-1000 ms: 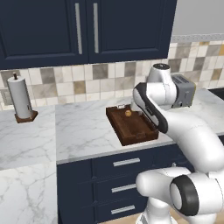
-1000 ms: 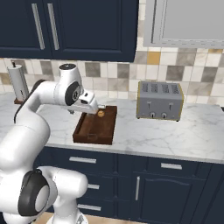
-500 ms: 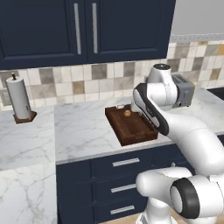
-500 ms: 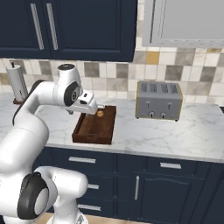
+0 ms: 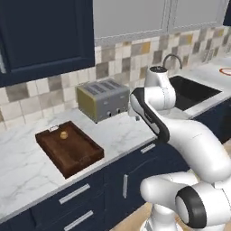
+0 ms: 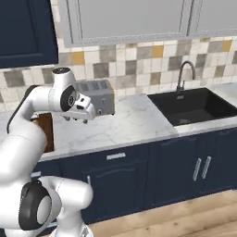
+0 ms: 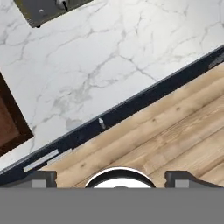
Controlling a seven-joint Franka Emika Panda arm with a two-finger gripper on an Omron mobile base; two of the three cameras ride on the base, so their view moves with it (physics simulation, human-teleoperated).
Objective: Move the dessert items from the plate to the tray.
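**Q:** Left base view — how is the arm posed?

**A:** It bends over the marble counter (image 5: pixel 135 131), elbow high, its wrist beside the toaster (image 5: pixel 103 99). The gripper (image 6: pixel 76 119) points down at the counter's front edge, fingers spread wide, nothing between them.

**Q:** And the task's things?

**A:** One dessert item (image 5: pixel 64 134) lies in the tray (image 5: pixel 76 155), near its back rim, well left of the hand. A sink (image 6: pixel 194 104) sits to the right.
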